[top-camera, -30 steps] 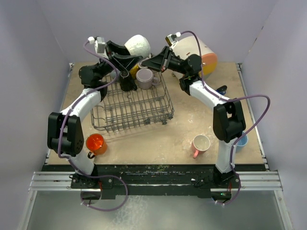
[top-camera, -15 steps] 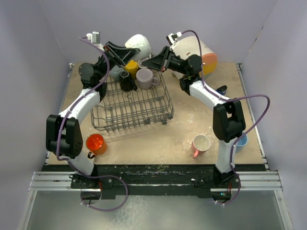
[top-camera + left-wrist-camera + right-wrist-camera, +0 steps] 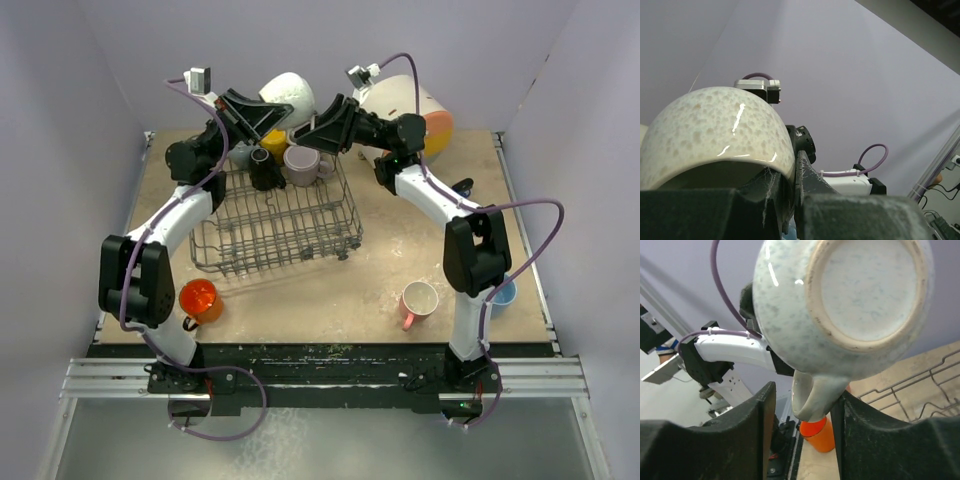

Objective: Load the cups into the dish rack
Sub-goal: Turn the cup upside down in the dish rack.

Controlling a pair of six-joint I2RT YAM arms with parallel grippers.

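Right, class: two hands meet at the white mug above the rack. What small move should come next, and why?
Probably close the right hand on the white mug's handle. Its fingers stand apart around the handle, while the left hand pinches the mug's rim, so the left alone seems to carry it above the dish rack.

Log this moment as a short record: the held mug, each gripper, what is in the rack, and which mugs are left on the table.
held: white mug, in the air
left gripper: shut on its rim
right gripper: open around its handle
in rack: yellow mug, black mug, mauve mug
on table: orange mug, pink mug, blue mug
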